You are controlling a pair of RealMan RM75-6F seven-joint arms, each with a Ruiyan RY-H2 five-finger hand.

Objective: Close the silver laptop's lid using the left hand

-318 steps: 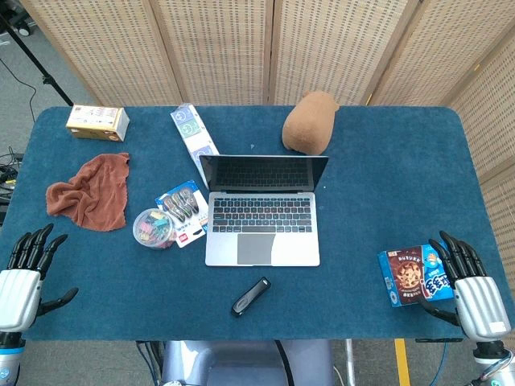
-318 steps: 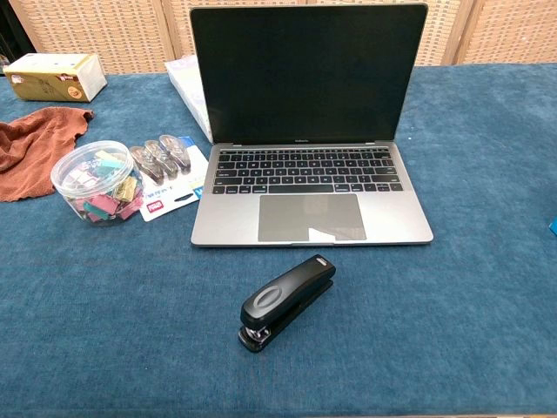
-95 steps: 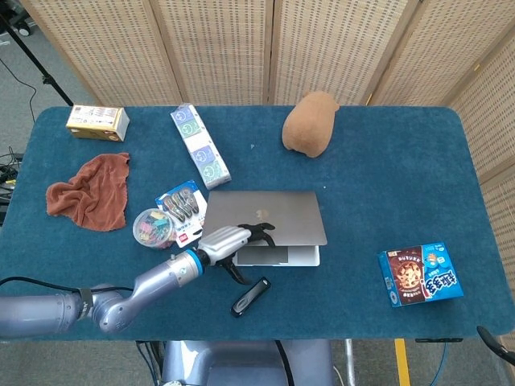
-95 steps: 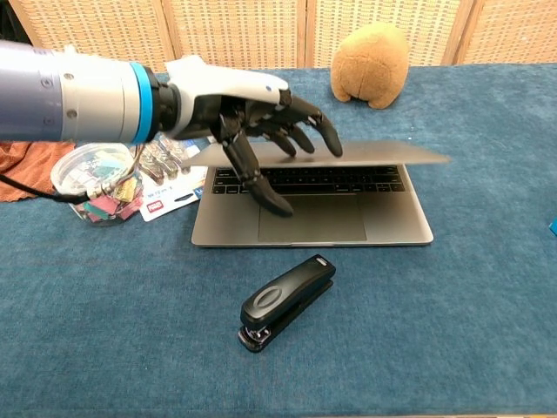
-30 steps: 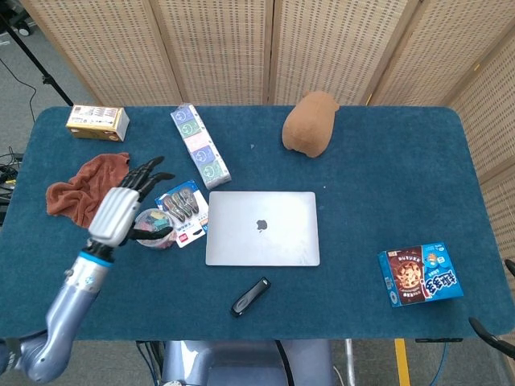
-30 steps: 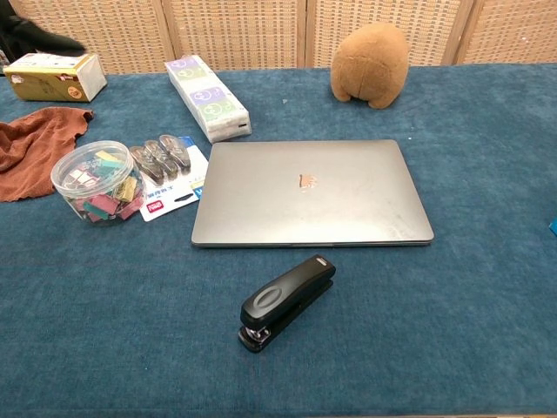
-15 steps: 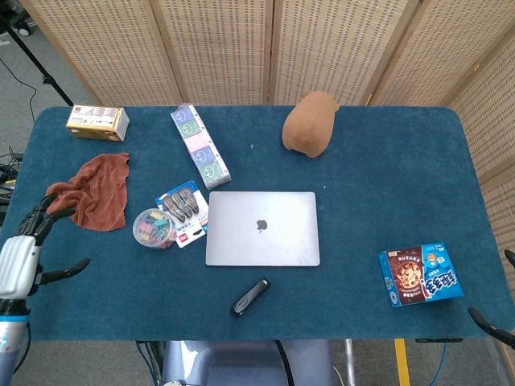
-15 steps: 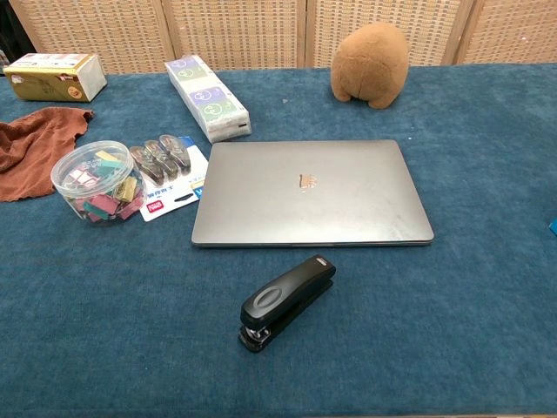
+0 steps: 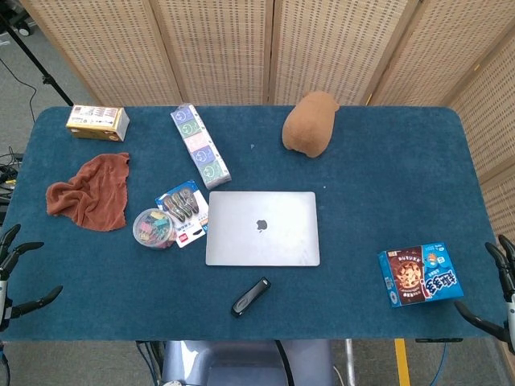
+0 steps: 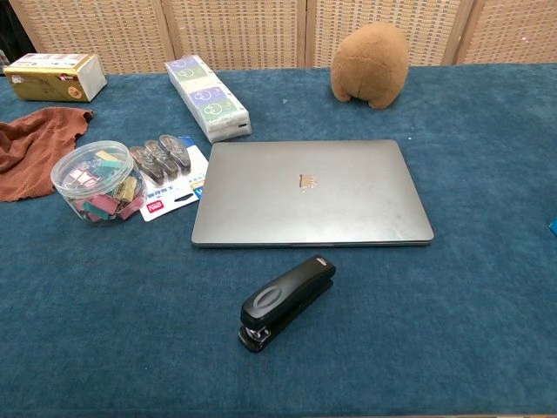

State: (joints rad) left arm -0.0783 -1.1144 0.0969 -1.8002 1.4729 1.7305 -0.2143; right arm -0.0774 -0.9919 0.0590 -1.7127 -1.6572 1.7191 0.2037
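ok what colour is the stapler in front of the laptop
Black, with a grey panel on top; the stapler shows best in the chest view, just in front of the closed silver laptop.

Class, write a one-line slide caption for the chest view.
Closed silver laptop lies flat on the blue table, black stapler in front, brown plush toy behind; no hand visible.

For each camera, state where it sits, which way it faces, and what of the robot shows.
Head view: high above the near edge, looking steeply down on the whole table; the left hand and right hand show at its lower corners.
Chest view: low at the near edge, looking across the table; no part of the robot shows.
Shared: closed silver laptop, stapler, brown plush toy.
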